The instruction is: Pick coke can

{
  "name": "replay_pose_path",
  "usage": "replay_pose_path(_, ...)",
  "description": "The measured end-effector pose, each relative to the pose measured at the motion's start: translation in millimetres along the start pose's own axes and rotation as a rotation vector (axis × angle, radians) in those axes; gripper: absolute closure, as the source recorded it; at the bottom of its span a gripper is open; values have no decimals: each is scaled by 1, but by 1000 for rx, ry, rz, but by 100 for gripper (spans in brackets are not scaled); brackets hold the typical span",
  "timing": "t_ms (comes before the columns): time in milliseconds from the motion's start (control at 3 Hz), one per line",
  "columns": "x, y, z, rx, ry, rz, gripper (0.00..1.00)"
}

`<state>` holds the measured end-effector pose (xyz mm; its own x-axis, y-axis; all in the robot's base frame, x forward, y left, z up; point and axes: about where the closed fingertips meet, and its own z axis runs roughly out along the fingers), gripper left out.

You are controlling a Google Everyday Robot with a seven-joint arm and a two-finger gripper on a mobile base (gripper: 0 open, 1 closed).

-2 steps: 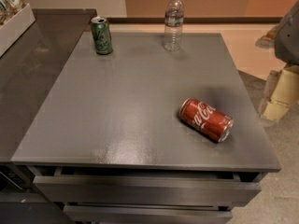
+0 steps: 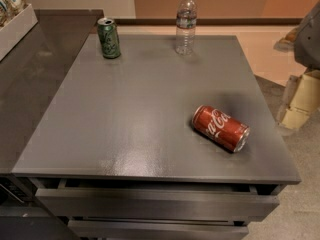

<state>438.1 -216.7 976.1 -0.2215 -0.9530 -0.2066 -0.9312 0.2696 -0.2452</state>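
Observation:
The coke can (image 2: 221,128) is red with white script and lies on its side on the grey table (image 2: 150,99), near the front right, its silver end toward the front right corner. My gripper (image 2: 298,103) shows as cream-coloured parts at the right edge of the camera view. It hangs off the table's right side, level with the can and well apart from it. A grey part of the arm (image 2: 310,34) is above it.
A green can (image 2: 108,38) stands upright at the table's back left. A clear water bottle (image 2: 185,23) stands at the back middle. A darker counter (image 2: 35,79) adjoins on the left, with a white box (image 2: 15,29) on it. Drawers (image 2: 155,204) sit below the front edge.

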Motion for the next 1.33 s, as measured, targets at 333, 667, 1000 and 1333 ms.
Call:
replay_pose_path(333, 0, 0, 0, 0, 0, 0, 0)
replay_pose_path(667, 0, 0, 1, -1, 1, 1, 0)
replay_pose_path(1000, -7, 4, 13, -16, 17, 11, 0)
replay_pose_path(1333, -18, 10, 30, -41, 66, 53, 0)
